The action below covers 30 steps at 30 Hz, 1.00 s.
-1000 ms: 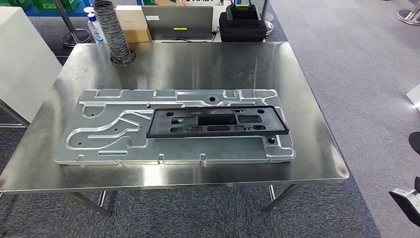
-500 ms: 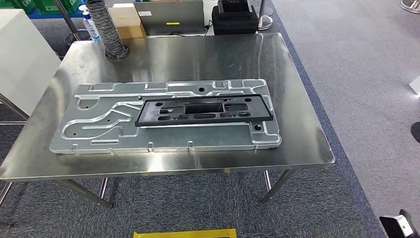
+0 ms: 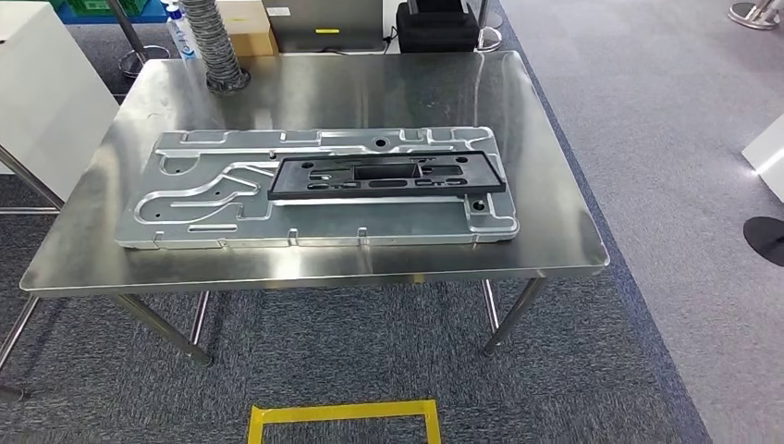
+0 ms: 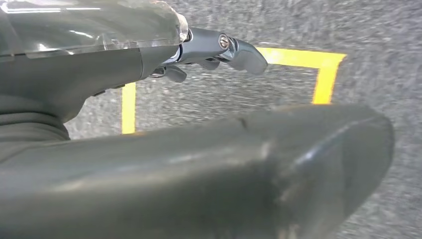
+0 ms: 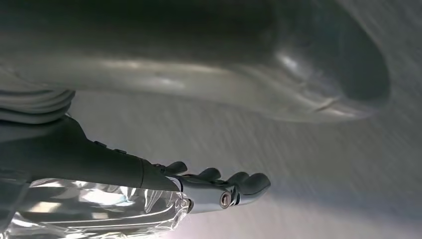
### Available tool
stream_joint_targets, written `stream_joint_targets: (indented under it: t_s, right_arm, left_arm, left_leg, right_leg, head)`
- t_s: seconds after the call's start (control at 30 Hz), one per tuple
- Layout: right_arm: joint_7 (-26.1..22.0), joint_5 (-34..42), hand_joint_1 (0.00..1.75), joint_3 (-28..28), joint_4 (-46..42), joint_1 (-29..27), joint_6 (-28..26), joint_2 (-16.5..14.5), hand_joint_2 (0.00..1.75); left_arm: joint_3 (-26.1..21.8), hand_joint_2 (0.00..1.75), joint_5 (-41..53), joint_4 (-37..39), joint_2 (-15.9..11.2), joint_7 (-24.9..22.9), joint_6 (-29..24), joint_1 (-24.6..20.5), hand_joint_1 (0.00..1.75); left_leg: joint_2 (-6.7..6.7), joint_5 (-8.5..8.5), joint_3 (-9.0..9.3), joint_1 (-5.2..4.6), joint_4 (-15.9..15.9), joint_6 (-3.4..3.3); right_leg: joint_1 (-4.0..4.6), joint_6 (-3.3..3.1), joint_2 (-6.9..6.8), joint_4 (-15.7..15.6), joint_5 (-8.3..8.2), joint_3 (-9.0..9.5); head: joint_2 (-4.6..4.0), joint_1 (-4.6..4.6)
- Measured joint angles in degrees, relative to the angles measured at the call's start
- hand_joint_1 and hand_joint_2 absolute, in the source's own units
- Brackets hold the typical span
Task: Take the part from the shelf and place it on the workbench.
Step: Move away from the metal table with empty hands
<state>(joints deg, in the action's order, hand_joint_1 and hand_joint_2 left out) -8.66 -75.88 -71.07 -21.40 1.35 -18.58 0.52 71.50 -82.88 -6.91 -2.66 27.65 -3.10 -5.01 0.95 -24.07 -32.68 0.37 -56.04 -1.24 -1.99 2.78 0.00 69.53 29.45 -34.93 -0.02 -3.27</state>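
now the black part (image 3: 386, 176) lies flat on the grooved metal plate (image 3: 213, 199) on the steel tabletop (image 3: 545, 185); since earlier the camera has drawn back, showing a yellow floor marking (image 3: 342, 416). left robot hand (image 4: 214, 50) and right robot hand (image 5: 219, 191) hang with fingers apart, holding nothing. a ribbed hose (image 3: 214, 46) stands at the far edge.

yellow floor tape (image 3: 342, 416) frames a square on the grey carpet (image 3: 647, 185). a ribbed hose (image 3: 214, 46), cardboard box (image 3: 245, 23) and black case (image 3: 434, 23) line the far side, white cabinet (image 3: 37, 102) alongside.
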Motion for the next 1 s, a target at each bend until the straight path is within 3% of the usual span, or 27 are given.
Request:
stream_joint_targets:
  t_s: [0.07,0.1,0.17,0.23,0.27,0.3,0.37,0.4,0.43,0.47,0.5,0.57,0.63,0.7,0.73,0.77,0.8,0.87,0.9,0.93,0.97,1.0]
  right_arm:
    - [1.1,0.1,0.0,-0.4,2.3,0.7,1.1,-0.4,0.0]
    - [1.4,0.2,0.0,-0.6,3.1,1.0,1.5,-0.6,0.0]
    - [2.0,0.6,0.0,-1.1,4.5,1.3,3.1,-1.0,0.0]
    - [2.5,1.1,0.0,-1.5,5.5,1.5,5.2,-1.7,0.0]
    - [2.5,1.2,0.0,-1.7,5.9,1.7,6.2,-2.1,0.0]
    - [2.3,1.4,0.0,-1.7,6.3,1.8,7.1,-2.6,0.0]
    - [1.4,2.0,0.0,-2.1,7.0,2.1,9.1,-3.6,0.0]
    - [0.8,2.3,0.0,-2.3,7.4,2.3,10.2,-4.1,0.0]
    - [0.3,2.6,0.0,-2.6,7.7,2.5,11.3,-4.5,0.0]
    - [-0.1,2.8,0.0,-2.8,7.9,2.6,12.1,-4.9,0.0]
    - [-0.3,3.0,0.0,-2.9,8.2,2.8,12.7,-5.3,0.0]
    - [-0.6,3.2,0.0,-3.2,8.6,3.2,13.2,-6.1,0.0]
    - [-0.7,3.2,0.0,-3.3,8.8,3.4,13.3,-6.5,0.0]
    - [-0.8,3.2,0.0,-3.6,9.0,3.5,13.6,-6.7,0.0]
    - [-1.0,3.3,0.0,-3.7,9.0,3.5,14.0,-6.7,0.0]
    - [-1.1,3.0,0.0,-3.9,9.1,3.5,14.6,-6.7,0.0]
    - [-1.2,2.6,0.0,-3.9,9.2,3.5,15.2,-6.8,0.0]
    - [-1.2,0.8,0.0,-3.5,9.4,3.5,16.4,-7.0,0.0]
    - [-1.1,0.0,0.0,-3.2,9.5,3.5,16.6,-7.2,0.0]
    - [-1.0,-0.7,0.0,-2.7,9.6,3.6,16.7,-7.4,0.0]
    - [-0.6,-1.2,0.0,-2.3,9.6,3.6,16.5,-7.6,0.0]
    - [0.0,-1.9,0.0,-1.9,9.7,3.6,16.2,-7.8,0.0]
  left_arm:
    - [0.5,0.0,0.0,0.0,0.0,-0.2,0.0,0.0,0.0]
    - [0.7,0.0,0.0,0.0,0.0,-0.3,0.0,-0.1,0.0]
    - [1.1,0.0,0.0,0.0,0.0,-0.6,0.0,-0.1,0.0]
    - [1.8,0.0,0.0,0.0,-0.1,-1.2,-0.1,0.0,0.0]
    - [2.1,0.0,0.0,0.0,-0.1,-1.4,-0.1,0.1,0.0]
    - [2.3,0.0,0.0,0.0,-0.2,-1.5,-0.2,0.1,0.0]
    - [2.5,0.0,0.0,0.0,-0.5,-1.6,-0.3,0.0,0.0]
    - [2.7,0.0,0.0,0.0,-0.7,-1.6,-0.4,-0.1,0.0]
    - [2.9,0.0,0.0,0.0,-0.8,-1.6,-0.4,-0.2,0.0]
    - [3.2,0.0,0.1,0.0,-0.9,-1.6,-0.5,-0.2,0.0]
    - [3.4,0.0,0.1,0.0,-1.0,-1.5,-0.5,-0.3,0.0]
    - [3.7,0.0,0.1,0.0,-1.2,-1.5,-0.5,-0.5,0.0]
    - [3.8,0.0,0.1,0.0,-1.3,-1.4,-0.5,-0.9,0.0]
    - [3.9,0.0,0.1,0.0,-1.4,-1.4,-0.5,-0.9,0.0]
    - [4.0,0.0,0.1,0.0,-1.4,-1.3,-0.5,-0.9,0.0]
    - [4.1,0.0,0.1,0.0,-1.4,-1.2,-0.4,-0.9,0.0]
    - [4.3,0.0,0.1,0.0,-1.4,-1.1,-0.3,-0.9,0.0]
    - [4.8,0.0,0.2,0.0,-1.4,-0.9,0.2,-1.0,0.0]
    - [5.1,0.0,0.2,0.0,-1.4,-1.0,0.3,-1.0,0.0]
    - [5.4,0.0,0.2,0.0,-1.4,-1.1,0.4,-1.0,0.0]
    - [5.6,0.0,0.3,0.0,-1.4,-1.3,0.4,-1.0,0.0]
    - [5.8,0.0,0.3,0.0,-1.4,-1.4,0.4,-1.0,0.0]
  left_leg:
    - [-0.02,0.55,-1.71,0.05,-1.3,0.75]
    - [-0.01,0.83,-2.22,0.01,-1.8,1.17]
    - [0.0,1.66,-2.64,0.07,-1.9,2.06]
    - [-0.15,1.12,-3.06,0.41,-2.4,2.85]
    - [-0.24,-0.77,-3.63,0.56,-3.8,3.13]
    - [-0.34,-3.69,-4.38,0.67,-6.3,3.33]
    - [-0.41,-9.53,-5.86,0.67,-13.5,3.55]
    - [-0.44,-10.74,-6.03,0.66,-16.5,3.57]
    - [-0.46,-10.43,-5.51,0.64,-18.2,3.5]
    - [-0.47,-8.96,-4.01,0.61,-17.8,3.31]
    - [-0.49,-7.2,-1.48,0.51,-15.4,2.99]
    - [-0.53,-6.29,5.58,0.11,-6.1,2.02]
    - [-0.52,-7.59,9.8,-0.38,0.7,1.17]
    - [-0.42,-7.07,9.65,-0.52,1.9,0.44]
    - [-0.31,-6.33,9.14,-0.46,2.1,0.02]
    - [-0.19,-5.48,8.45,-0.37,2.2,-0.47]
    - [-0.08,-4.62,7.62,-0.26,2.3,-0.85]
    - [0.01,-3.11,5.65,-0.35,2.2,-1.22]
    - [0.05,-2.36,4.53,-0.38,2.0,-1.15]
    - [0.11,-1.64,3.37,-0.39,1.7,-1.05]
    - [0.16,-0.99,2.14,-0.39,1.3,-0.91]
    - [0.19,-0.42,0.94,-0.38,0.8,-0.75]
  right_leg:
    - [-0.1,-0.03,0.09,-8.0,0.1,5.9]
    - [0.03,-0.34,0.11,-10.8,0.86,7.57]
    - [0.5,-1.48,0.14,-12.4,1.45,7.97]
    - [0.61,-2.68,-0.15,-12.5,0.38,7.07]
    - [0.61,-3.25,-0.27,-12.6,-0.32,6.39]
    - [0.69,-3.67,-0.37,-12.6,-1.08,5.56]
    - [1.03,-4.1,-0.37,-12.6,-2.56,3.66]
    - [1.21,-4.18,-0.38,-12.5,-3.3,2.67]
    - [1.38,-4.21,-0.38,-12.4,-4.04,1.68]
    - [1.54,-4.18,-0.38,-12.4,-4.75,0.74]
    - [1.67,-4.12,-0.36,-12.3,-5.42,-0.11]
    - [1.89,-3.82,-0.35,-12.1,-6.72,-1.32]
    - [1.9,-3.26,-0.5,-12.3,-8.01,-1.73]
    - [1.71,-2.53,-0.61,-12.6,-9.16,-1.86]
    - [1.61,-2.2,-0.51,-12.4,-8.75,-2.12]
    - [1.54,-1.92,-0.39,-11.3,-7.09,-2.58]
    - [1.46,-1.7,-0.27,-9.1,-4.27,-3.25]
    - [1.3,-1.35,-0.17,-2.0,2.13,-4.73]
    - [1.24,-1.17,-0.16,1.6,3.64,-5.1]
    - [1.18,-1.04,-0.17,4.1,3.6,-4.91]
    - [1.13,-0.98,-0.17,4.7,2.29,-3.86]
    - [1.09,-1.03,-0.18,3.3,0.54,-1.82]
  head:
    - [0.0,-0.01]
    - [0.0,-0.01]
    - [0.0,-0.01]
    - [0.0,-0.01]
    - [0.0,-0.01]
    - [0.0,-0.01]
    - [0.0,-0.01]
    - [0.0,-0.01]
    - [0.0,-0.01]
    - [0.0,-0.01]
    - [0.0,-0.01]
    - [0.0,-0.01]
    - [0.0,-0.01]
    - [0.0,-0.01]
    - [0.0,-0.01]
    - [0.0,-0.01]
    - [0.0,0.0]
    - [0.0,-0.01]
    - [0.0,-0.01]
    - [0.0,-0.01]
    - [0.0,-0.01]
    - [0.0,-0.01]
